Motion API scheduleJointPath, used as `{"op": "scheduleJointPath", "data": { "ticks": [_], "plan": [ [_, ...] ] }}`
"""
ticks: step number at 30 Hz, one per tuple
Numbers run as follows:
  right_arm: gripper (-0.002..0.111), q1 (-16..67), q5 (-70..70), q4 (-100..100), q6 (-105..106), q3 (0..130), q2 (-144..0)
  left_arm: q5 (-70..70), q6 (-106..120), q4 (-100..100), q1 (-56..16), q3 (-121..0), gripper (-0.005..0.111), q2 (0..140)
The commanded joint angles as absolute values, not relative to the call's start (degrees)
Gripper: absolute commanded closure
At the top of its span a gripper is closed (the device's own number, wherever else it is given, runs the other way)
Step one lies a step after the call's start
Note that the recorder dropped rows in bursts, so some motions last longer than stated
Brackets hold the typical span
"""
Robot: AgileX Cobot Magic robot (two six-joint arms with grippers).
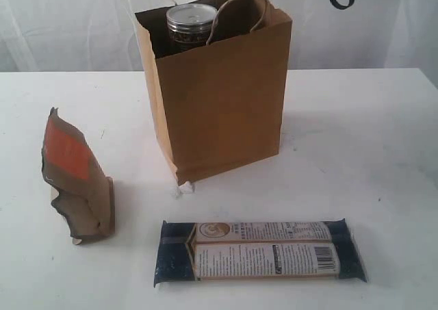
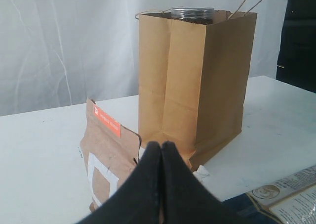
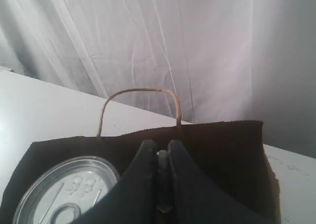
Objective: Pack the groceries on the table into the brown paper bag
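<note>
Left tool (image 2: 161,150): pinched shut, empty, held well above the table.
Orange-brown pouch (image 1: 75,180): stands on the desk (image 1: 383,152), left of the bag; I judge it light and crumply, so I'd pinch its top edge.
Brown paper bag (image 1: 226,105): upright, pull-tab can (image 1: 191,19) inside.
Navy packet (image 1: 260,252): flat in front of the bag; probably slick and floppy, so I'd grip it mid-length.
Right tool (image 3: 159,155): closed, apparently empty, over the bag's mouth.

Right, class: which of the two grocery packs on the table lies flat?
The long navy plastic packet lies flat; the orange-brown paper pouch stands upright.
</note>
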State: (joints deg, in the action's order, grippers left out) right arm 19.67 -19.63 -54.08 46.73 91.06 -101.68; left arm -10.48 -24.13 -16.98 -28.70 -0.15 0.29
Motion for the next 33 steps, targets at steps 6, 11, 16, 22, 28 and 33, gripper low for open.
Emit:
{"op": "scheduleJointPath", "data": {
  "ticks": [6,11,16,22,28,33],
  "plan": [
    [0.055,19.4,-21.7,-53.9,46.0,91.9,-102.5,-10.9,-24.1,-17.1,-28.7,0.0,0.107,0.0],
    [0.054,19.4,-22.0,-53.7,46.0,91.9,-101.7,-10.9,-24.1,-17.1,-28.7,0.0,0.107,0.0],
    [0.054,19.3,-22.6,-49.6,44.7,90.3,-98.4,-10.9,-24.1,-17.1,-28.7,0.0,0.107,0.0],
    [0.054,16.3,-19.6,-46.8,44.5,80.7,-91.8,-10.9,-24.1,-17.1,-28.7,0.0,0.107,0.0],
    [0.054,11.8,-14.6,-46.5,49.7,70.5,-80.1,-10.9,-24.1,-17.1,-28.7,0.0,0.107,0.0],
    [0.054,11.4,-15.2,-46.5,51.2,66.4,-70.9,-10.9,-24.1,-17.1,-28.7,0.0,0.107,0.0]
  ]
}}
